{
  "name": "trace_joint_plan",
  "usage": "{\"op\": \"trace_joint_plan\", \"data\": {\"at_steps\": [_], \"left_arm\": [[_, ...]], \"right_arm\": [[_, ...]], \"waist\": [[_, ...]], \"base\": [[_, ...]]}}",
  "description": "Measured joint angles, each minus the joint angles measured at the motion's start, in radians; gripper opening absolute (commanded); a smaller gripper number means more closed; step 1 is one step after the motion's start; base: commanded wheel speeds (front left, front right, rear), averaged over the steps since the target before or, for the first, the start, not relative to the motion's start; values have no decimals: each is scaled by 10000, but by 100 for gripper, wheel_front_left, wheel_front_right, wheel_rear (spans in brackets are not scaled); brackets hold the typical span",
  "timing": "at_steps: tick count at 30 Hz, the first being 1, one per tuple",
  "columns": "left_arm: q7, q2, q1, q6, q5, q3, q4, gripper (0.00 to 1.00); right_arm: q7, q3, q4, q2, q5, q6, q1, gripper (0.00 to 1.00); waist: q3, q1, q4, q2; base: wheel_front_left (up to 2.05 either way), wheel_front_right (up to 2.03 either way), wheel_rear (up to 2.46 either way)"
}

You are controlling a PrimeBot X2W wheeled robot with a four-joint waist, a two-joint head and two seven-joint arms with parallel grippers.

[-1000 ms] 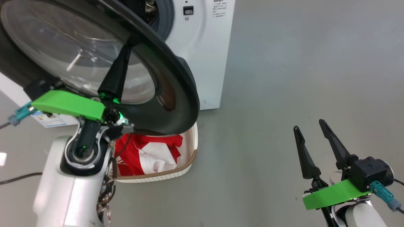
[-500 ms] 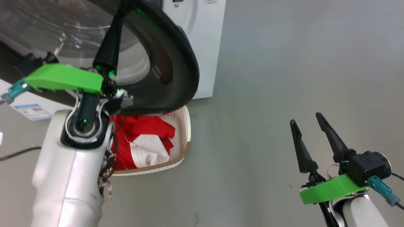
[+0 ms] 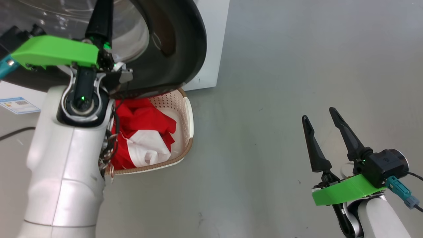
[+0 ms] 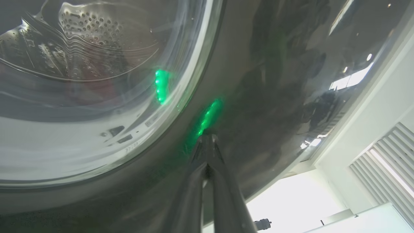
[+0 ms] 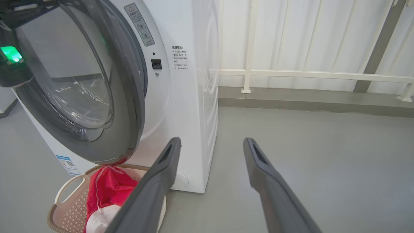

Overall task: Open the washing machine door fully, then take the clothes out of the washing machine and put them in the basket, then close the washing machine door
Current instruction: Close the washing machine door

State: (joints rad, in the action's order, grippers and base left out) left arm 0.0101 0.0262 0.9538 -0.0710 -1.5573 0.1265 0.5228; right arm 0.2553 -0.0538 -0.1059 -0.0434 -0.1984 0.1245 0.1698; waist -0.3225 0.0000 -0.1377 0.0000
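My left gripper (image 4: 206,139) has its jaws pressed together, tips against the glossy black rim of the washing machine door (image 3: 180,46). The door sits at the upper left of the head view and stands ajar from the washing machine (image 5: 190,106). Under the door's lower edge, left of centre, the basket (image 3: 189,114) rests on the grey floor (image 3: 281,82) and holds the red and white clothes (image 3: 142,124). My right gripper (image 3: 318,113) hangs at lower right, jaws spread, holding nothing.
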Motion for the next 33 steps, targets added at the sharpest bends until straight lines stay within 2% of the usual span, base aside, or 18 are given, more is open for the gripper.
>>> {"op": "trace_joint_plan", "data": {"at_steps": [12, 29, 30, 31, 32, 33], "left_arm": [[-132, -15, 732, -355, 19, -15, 755, 0], [-207, -13, 616, -456, 113, 144, 978, 0], [-211, -10, 492, -456, 180, 186, 932, 9], [-234, 10, 373, -456, 299, 265, 897, 32], [-286, 21, 243, -456, 408, 336, 825, 100], [-293, 40, 110, -456, 493, 395, 721, 100]], "right_arm": [[0, -36, -10, -2, 0, 0, 137, 100], [0, 50, -134, -8, 0, 0, 221, 100], [0, 50, -142, -8, 0, 0, 213, 100], [0, 52, -153, -8, 0, 0, 209, 100], [0, 56, -159, -10, 0, 0, 199, 100], [0, 58, -163, -10, 0, 0, 185, 100]], "waist": [[-310, 0, -79, 0], [3, 1, 59, 0], [49, 0, 92, 0], [98, 0, 128, 0], [150, 0, 169, 0], [202, 1, 209, 0]], "base": [[0, 0, 0], [0, 0, 0], [0, 0, 0], [0, 0, 0], [0, 0, 0], [0, 0, 0]]}}
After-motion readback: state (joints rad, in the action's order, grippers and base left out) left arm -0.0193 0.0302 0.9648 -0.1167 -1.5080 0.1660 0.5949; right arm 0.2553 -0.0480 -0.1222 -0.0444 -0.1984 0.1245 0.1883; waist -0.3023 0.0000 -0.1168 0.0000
